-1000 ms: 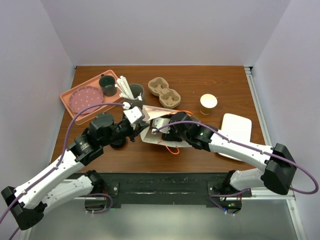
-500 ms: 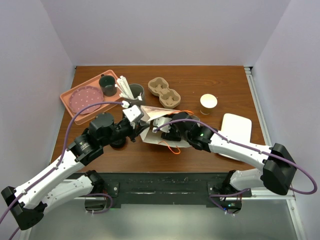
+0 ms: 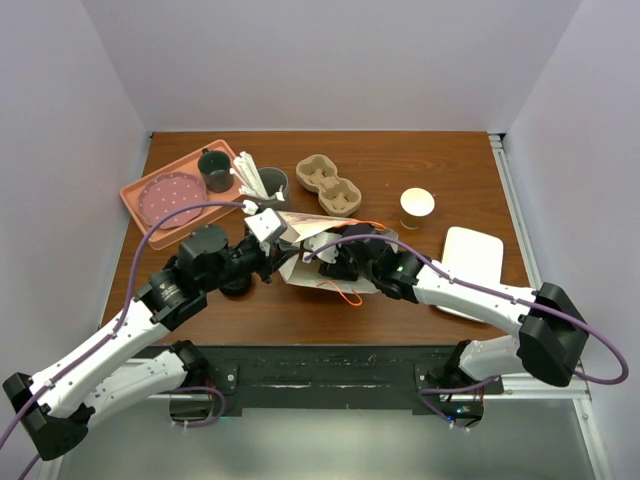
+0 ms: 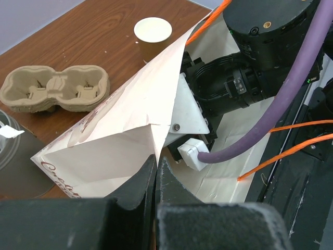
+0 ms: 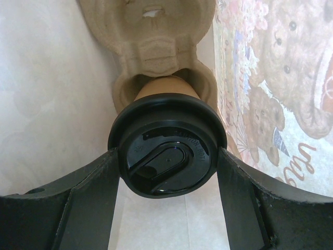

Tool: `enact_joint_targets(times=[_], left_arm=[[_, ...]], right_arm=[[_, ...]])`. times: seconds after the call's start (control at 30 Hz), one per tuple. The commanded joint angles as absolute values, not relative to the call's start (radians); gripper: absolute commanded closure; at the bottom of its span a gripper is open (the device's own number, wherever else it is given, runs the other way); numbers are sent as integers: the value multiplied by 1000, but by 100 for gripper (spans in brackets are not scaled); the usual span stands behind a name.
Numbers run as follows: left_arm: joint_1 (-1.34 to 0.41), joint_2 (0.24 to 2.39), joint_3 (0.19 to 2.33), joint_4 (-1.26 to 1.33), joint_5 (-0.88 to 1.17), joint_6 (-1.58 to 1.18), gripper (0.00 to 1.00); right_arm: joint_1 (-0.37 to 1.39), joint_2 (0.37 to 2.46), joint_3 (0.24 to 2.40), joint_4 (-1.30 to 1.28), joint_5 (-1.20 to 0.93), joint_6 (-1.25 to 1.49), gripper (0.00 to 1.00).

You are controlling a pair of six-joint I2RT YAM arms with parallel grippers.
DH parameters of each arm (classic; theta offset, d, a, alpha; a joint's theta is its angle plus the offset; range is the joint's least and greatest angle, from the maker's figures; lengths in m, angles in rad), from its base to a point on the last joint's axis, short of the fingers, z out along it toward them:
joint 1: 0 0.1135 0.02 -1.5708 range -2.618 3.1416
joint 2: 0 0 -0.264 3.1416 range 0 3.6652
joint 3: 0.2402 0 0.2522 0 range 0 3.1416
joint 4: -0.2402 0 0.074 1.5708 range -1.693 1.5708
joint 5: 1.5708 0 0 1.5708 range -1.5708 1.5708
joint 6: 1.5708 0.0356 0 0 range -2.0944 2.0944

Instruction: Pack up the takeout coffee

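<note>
The takeout coffee (image 5: 166, 159) is a tan cup with a black lid, seated in one hole of a cardboard carrier (image 5: 156, 47) inside the white paper bag (image 3: 312, 226). My right gripper (image 5: 167, 172) reaches into the bag, and its fingers (image 5: 93, 187) press both sides of the lid. In the top view the bag hides the cup and the right fingertips. My left gripper (image 4: 155, 162) is shut on the bag's (image 4: 119, 140) upper edge and holds the mouth up.
A second, empty carrier (image 3: 328, 185) and a lidless tan cup (image 3: 417, 204) stand behind the bag. A pink tray (image 3: 150, 215) holds a plate and a dark mug at back left, with a utensil tumbler (image 3: 268, 182) beside it. A white tray (image 3: 472, 255) lies right.
The right arm has pushed a little further left into the bag. The left gripper has kept its hold on the bag's edge and barely moved.
</note>
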State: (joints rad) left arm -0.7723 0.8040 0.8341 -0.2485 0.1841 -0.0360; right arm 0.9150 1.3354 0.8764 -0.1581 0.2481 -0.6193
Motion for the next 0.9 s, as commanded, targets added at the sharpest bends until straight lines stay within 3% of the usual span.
enact_joint_targets(times=[0.0, 0.47, 0.87], left_arm=[[-770, 799, 854, -179, 216, -61, 100], [-769, 816, 856, -175, 222, -74, 100], [-769, 827, 864, -175, 221, -84, 100]], right_arm=[[908, 1351, 853, -81, 259, -581, 75], [907, 1341, 821, -43, 273, -552, 77], [905, 1353, 795, -5, 287, -537, 54]])
